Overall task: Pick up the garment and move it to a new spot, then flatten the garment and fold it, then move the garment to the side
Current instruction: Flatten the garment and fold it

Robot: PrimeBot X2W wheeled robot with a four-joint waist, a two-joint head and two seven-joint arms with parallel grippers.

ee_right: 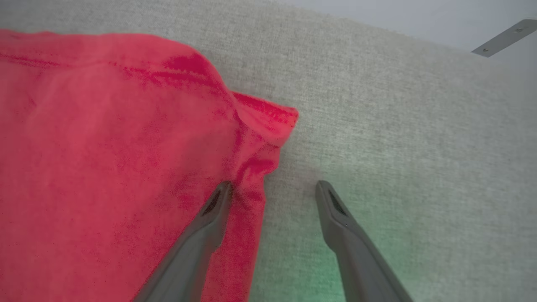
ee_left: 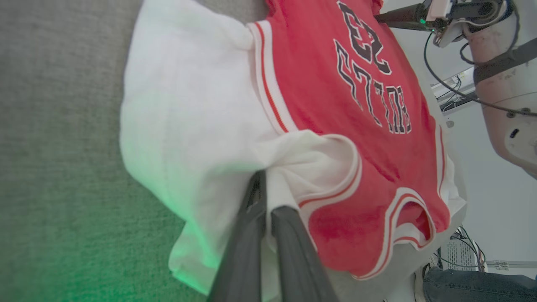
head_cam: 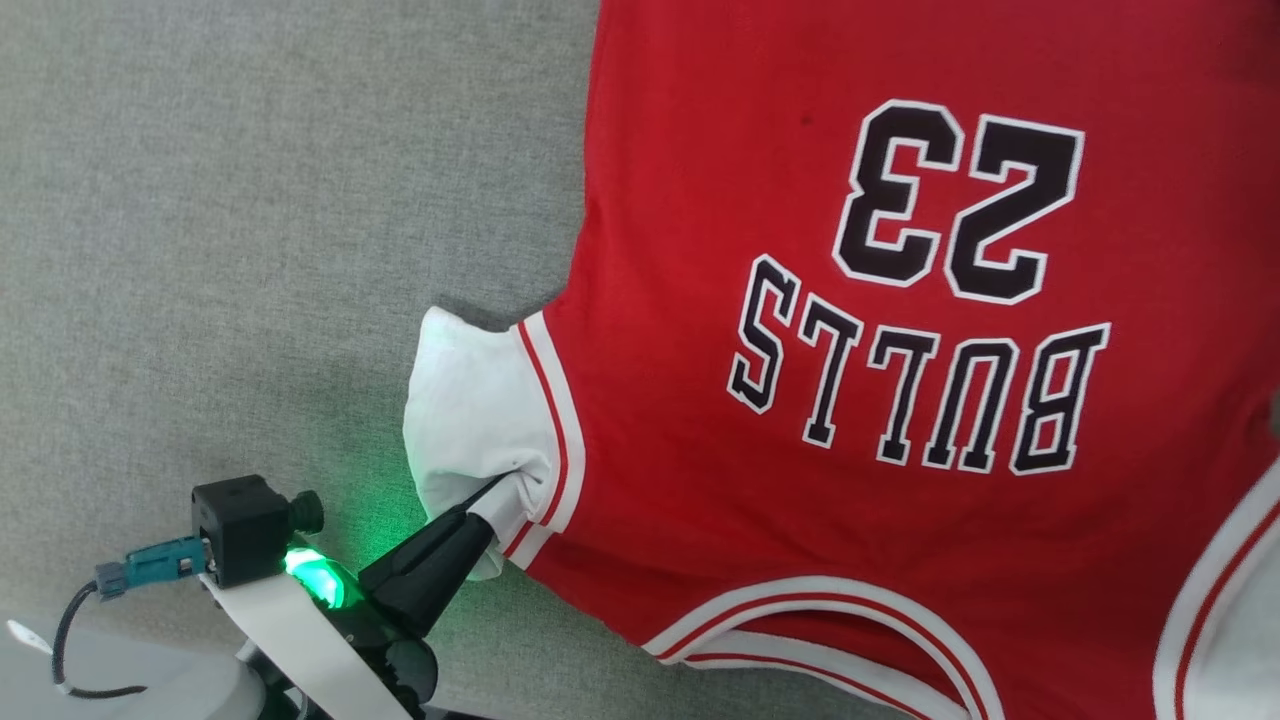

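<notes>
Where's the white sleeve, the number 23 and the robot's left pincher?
white sleeve (head_cam: 470, 400), head view, middle of its white cloth.
number 23 (head_cam: 960, 205), head view, where the two digits meet.
left gripper (head_cam: 492, 488), head view, fingertips shut on the sleeve's edge.

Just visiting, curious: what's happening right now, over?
Left gripper shut on garment sleeve. Right gripper open, straddling its red edge. Garment spread on grey surface. Nothing blocking.

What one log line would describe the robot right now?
left gripper shut on garment sleeve | right gripper open at red edge | garment spread, print up
</notes>
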